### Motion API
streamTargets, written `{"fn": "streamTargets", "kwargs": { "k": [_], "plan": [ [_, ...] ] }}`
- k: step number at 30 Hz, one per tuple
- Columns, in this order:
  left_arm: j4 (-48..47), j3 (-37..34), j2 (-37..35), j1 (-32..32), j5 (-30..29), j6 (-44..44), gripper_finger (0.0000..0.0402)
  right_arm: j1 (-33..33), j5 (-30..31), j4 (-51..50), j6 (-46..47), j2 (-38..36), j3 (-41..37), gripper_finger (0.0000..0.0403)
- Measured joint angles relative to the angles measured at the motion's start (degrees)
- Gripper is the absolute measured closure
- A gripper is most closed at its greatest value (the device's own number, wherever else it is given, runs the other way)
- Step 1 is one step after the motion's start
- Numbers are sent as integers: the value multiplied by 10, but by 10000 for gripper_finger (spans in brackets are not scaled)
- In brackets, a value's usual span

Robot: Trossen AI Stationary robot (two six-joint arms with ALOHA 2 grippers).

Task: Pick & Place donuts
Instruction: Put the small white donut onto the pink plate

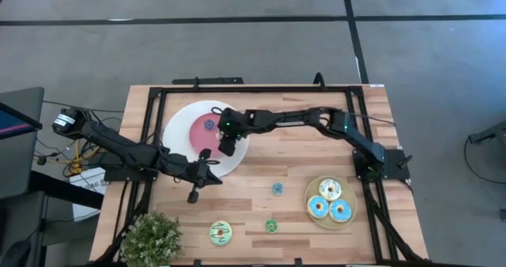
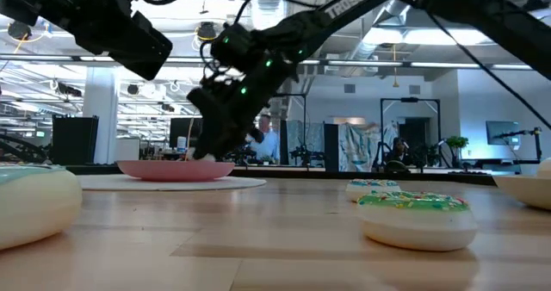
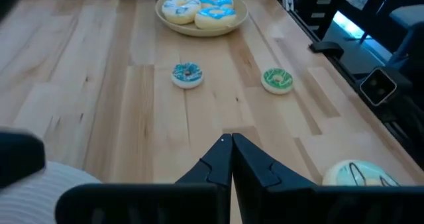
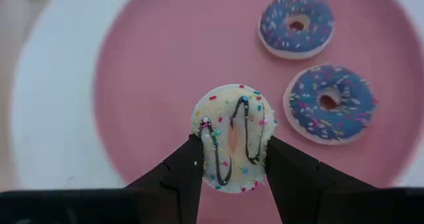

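My right gripper (image 4: 232, 150) reaches over the big white plate with pink centre (image 1: 180, 129) and is shut on a small tan donut with black drizzle (image 4: 233, 128). Two small purple donuts (image 4: 296, 25) (image 4: 329, 103) lie flat on the pink centre. My left gripper (image 3: 232, 148) is shut and empty, hovering near the plate's near rim (image 1: 194, 194). A small teal donut (image 1: 277, 189), a small green donut (image 1: 271, 225) and a larger pale green donut (image 1: 220, 233) lie on the table. Three larger donuts, one white and two blue, sit on the tan plate (image 1: 351, 216). My right gripper pinches the small tan donut between its two fingers (image 4: 192, 164), on opposite sides of its outer rim (image 4: 205, 134). It comes from above, pointing down. The donut lies flat, icing up, low over the pink centre; whether it touches the plate, I cannot tell.
A potted plant (image 1: 150, 239) stands at the table's near left corner. A black frame (image 1: 158, 101) runs along the table's edges. Bare wood lies between the white plate and the tan plate (image 3: 202, 25). People and screens show in the room beyond the far edge.
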Motion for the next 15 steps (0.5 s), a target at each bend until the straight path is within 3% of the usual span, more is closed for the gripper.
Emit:
{"fn": "streamTargets", "kwargs": {
  "k": [6,15],
  "plan": [
    [-10,0,0,0,-2,-3,400,1,0,1,0,21,19,243],
    [-13,0,0,0,-3,0,400,-4,0,-2,2,22,19,187]
  ]
}}
